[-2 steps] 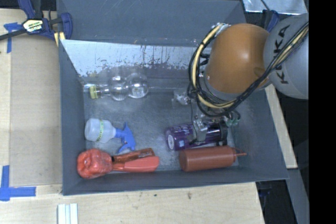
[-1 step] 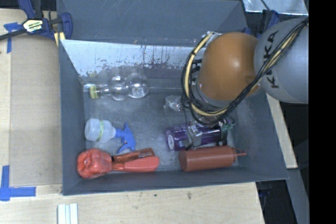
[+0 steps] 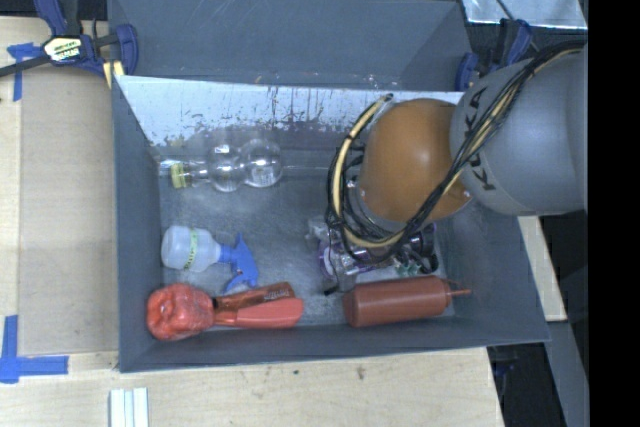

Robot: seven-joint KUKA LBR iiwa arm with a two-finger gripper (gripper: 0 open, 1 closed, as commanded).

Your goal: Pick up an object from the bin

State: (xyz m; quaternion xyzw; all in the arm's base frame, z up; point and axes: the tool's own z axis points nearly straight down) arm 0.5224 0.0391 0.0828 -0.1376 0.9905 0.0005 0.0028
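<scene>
Brown plastic, the squeeze bottle (image 3: pixel 400 302) is lying along the bin's (image 3: pixel 300 35) near edge, toward its right corner. The gripper (image 3: pixel 345 260) is hanging just behind its blunt end; how wide it is set, I cannot tell. Closing across the bottle's thick body, not the nozzle, is looking safest.

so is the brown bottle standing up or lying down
Lying down: the brown bottle rests on its side on the floor of the bin, its thin nozzle pointing right.

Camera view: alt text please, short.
The gripper sits low in the grey bin, right of centre, close beside a dark red squeeze bottle lying on its side. Left of it lie a red tool, a spray bottle with a blue trigger and a clear bottle.
</scene>
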